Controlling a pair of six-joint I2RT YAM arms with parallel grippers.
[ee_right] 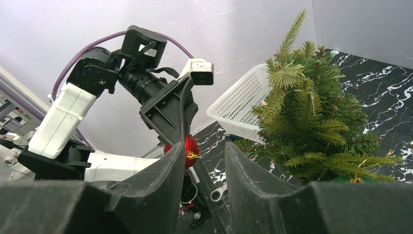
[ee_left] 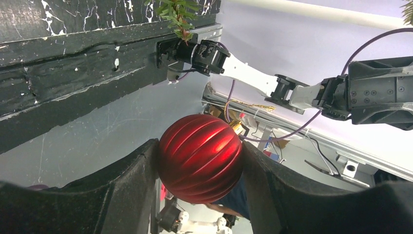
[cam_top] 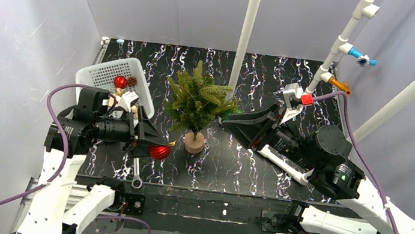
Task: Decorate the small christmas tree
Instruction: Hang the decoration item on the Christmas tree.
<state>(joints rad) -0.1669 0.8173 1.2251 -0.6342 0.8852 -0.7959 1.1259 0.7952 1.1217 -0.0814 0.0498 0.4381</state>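
Risk: red ball [ee_left: 199, 165] is round and ribbed, pinched on just 2 sides by the left gripper [ee_left: 199, 145], so it could pop out if a branch drags on it. A push could tip the tree [cam_top: 198, 99], upright mid-frame. Left arm is low at lower left, fingers tilted downward, aimed at the trunk. Right gripper [ee_right: 204, 146], jaws apart and empty, points in just beside the tree's right-hand branches.
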